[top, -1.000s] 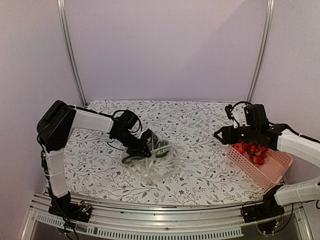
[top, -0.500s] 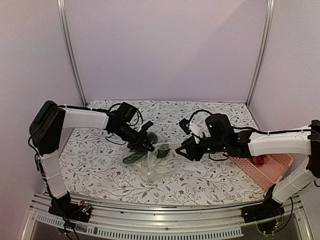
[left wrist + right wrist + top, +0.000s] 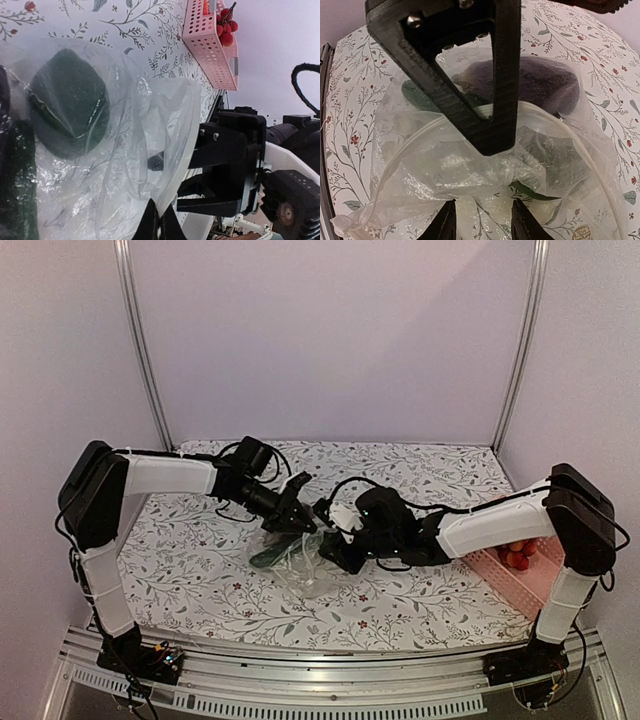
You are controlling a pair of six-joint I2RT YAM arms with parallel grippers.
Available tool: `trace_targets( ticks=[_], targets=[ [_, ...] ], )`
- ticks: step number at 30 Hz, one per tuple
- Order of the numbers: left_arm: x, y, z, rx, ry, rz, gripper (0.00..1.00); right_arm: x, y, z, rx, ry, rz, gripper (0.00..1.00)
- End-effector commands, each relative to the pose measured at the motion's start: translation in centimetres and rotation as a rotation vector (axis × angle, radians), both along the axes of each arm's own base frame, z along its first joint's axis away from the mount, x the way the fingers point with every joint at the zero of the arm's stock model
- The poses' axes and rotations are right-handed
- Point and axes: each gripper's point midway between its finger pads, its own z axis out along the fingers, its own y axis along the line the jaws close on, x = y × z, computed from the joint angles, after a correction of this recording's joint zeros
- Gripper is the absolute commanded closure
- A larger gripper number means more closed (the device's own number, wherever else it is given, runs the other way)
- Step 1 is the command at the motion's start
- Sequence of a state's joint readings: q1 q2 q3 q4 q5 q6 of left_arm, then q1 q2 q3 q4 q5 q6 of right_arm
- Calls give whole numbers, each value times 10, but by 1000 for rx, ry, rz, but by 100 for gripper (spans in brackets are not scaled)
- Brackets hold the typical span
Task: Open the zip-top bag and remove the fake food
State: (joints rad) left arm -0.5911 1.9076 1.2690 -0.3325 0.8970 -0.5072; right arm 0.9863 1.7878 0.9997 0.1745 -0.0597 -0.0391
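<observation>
The clear zip-top bag (image 3: pixel 305 565) lies mid-table with its mouth held up and open. My left gripper (image 3: pixel 297 521) is shut on the bag's upper zip edge (image 3: pixel 172 150), its fingertips (image 3: pixel 159 226) pinching the film. Inside the bag are fake food pieces: a dark purple eggplant (image 3: pixel 540 85), a dark green piece (image 3: pixel 67 115) and a long green cucumber (image 3: pixel 267 556). My right gripper (image 3: pixel 331 551) is at the bag's mouth, open. Its fingertips (image 3: pixel 443 222) stand apart over the bag's lower lip (image 3: pixel 470 165), with nothing clamped between them.
A pink lattice basket (image 3: pixel 540 585) stands at the right edge of the flowered table, with red fake fruits (image 3: pixel 517 555) in it. In the left wrist view the basket (image 3: pixel 202 45) lies beyond the bag. Both arms meet over the bag.
My right arm has swung from the pink basket leftward to the bag's mouth, its jaws narrowing. My left gripper has kept its hold and drawn the bag's edge up and to the right.
</observation>
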Motion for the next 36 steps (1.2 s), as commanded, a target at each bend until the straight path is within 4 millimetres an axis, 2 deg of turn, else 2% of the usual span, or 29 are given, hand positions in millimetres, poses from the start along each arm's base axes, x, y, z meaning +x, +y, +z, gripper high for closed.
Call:
trace_targets(
  ticks=[1, 8, 10, 12, 16, 20, 24, 25, 31, 36],
  targets=[
    [14, 3, 12, -34, -22, 27, 100, 22, -2, -12, -20, -34, -105, 63],
    [33, 17, 7, 43, -65, 74, 97, 23, -15, -32, 9, 39, -189, 54],
    [33, 17, 10, 44, -77, 58, 90, 25, -18, -35, 26, 61, -201, 53],
    [34, 17, 16, 35, -98, 55, 77, 26, -19, -36, 42, 79, -209, 50],
    [47, 28, 36, 17, -145, 104, 61, 34, -22, -34, 74, 99, -232, 47],
    [81, 69, 36, 96, -183, 251, 54, 39, -23, -33, 90, 108, -248, 44],
    [113, 121, 17, 240, -195, 400, 50, 45, -23, -36, 91, 116, -263, 41],
    [115, 126, 12, 260, -192, 403, 49, 47, -23, -36, 95, 120, -269, 40],
    [121, 128, -19, 326, -173, 334, 48, 52, -21, -42, 119, 174, -285, 35],
    [131, 107, -29, 250, -162, 282, 47, 57, -24, -45, 134, 209, -310, 32]
  ],
)
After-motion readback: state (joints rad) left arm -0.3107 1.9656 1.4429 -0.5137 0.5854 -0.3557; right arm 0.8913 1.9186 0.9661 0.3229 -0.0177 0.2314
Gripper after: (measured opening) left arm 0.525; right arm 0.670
